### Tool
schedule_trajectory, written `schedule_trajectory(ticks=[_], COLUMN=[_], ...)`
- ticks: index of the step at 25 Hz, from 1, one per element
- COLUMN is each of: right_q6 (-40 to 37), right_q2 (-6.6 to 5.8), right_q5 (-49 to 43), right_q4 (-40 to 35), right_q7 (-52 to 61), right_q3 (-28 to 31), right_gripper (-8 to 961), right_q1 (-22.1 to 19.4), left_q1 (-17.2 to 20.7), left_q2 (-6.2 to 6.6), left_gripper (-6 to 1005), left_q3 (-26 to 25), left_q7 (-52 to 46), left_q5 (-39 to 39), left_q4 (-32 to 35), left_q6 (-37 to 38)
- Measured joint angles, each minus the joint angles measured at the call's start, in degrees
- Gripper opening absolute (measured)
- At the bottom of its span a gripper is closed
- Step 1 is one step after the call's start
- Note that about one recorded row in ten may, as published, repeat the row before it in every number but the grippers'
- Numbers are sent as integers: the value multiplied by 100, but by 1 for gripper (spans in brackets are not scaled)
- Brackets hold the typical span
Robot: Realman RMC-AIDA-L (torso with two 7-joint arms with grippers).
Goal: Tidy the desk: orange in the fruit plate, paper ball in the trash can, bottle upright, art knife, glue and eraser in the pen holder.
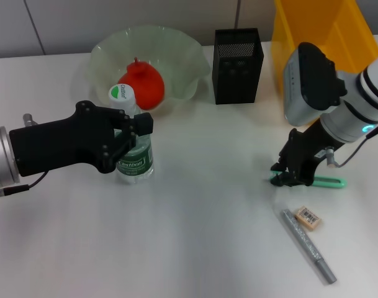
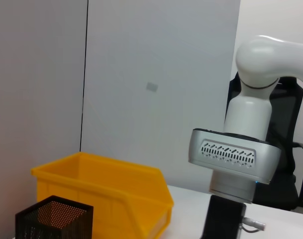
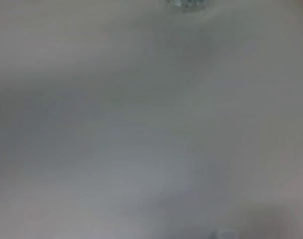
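Just before the fruit plate (image 1: 195, 74), the left gripper (image 1: 134, 141) is shut beside the upright bottle (image 1: 133, 149), while the right gripper (image 1: 290, 177), grip unclear, seemingly reaches the green art knife (image 1: 328, 182).

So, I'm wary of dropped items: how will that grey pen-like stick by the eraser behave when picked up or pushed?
The grey stick looks slim and rigid, so it probably stays straight when lifted. Its seemingly round body lying flat on the table suggests it may roll if nudged sideways. Being thin, it could slip or pivot in the jaws, and the eraser lies close beside it.
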Motion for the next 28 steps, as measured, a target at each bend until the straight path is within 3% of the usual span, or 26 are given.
schedule_trajectory(ticks=[9,13,22,28], right_q6=[-819,-1019,-1040,-498], right_q2=[26,34,10,11], right_q5=[611,1064,2286,3252], right_q4=[-1434,-2409,-3355,-3666], right_q7=[562,816,745,276], right_q3=[-58,-180,-137,-18], right_gripper=[190,192,194,196], right_q1=[-514,-935,-1553,-1885], left_q1=[-37,-20,-13,-22], left_q2=[11,18,20,20], left_gripper=[19,19,19,19], left_q3=[-273,-339,-386,-387], left_q7=[-31,-36,-24,-27], left_q5=[-7,-5,33,38], left_q4=[-5,5,-10,-10], left_q6=[280,342,357,356])
